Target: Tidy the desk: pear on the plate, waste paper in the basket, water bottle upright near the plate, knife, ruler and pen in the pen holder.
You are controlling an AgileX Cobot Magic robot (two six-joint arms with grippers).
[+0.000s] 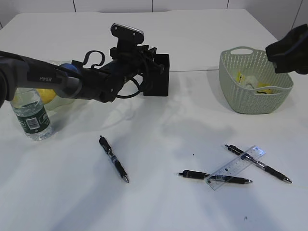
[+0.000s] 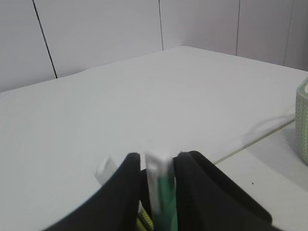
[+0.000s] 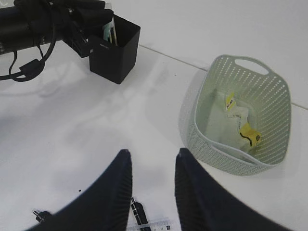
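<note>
A: Left gripper (image 2: pixel 158 180)?
B: Over the pen holder (image 3: pixel 115 48), jaws close around a green-and-white item; grip unclear.
A: Right gripper (image 3: pixel 151 166)?
B: Parted, empty, above the counter (image 1: pixel 159 202). Ruler (image 1: pixel 235 168) lies across two pens.

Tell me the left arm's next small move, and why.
Probably open fully and lift clear. The left gripper sits at the pen holder with a white-and-green item between its fingers, seemingly already lowered into the holder. Three pens and the ruler still lie on the desk.
</note>
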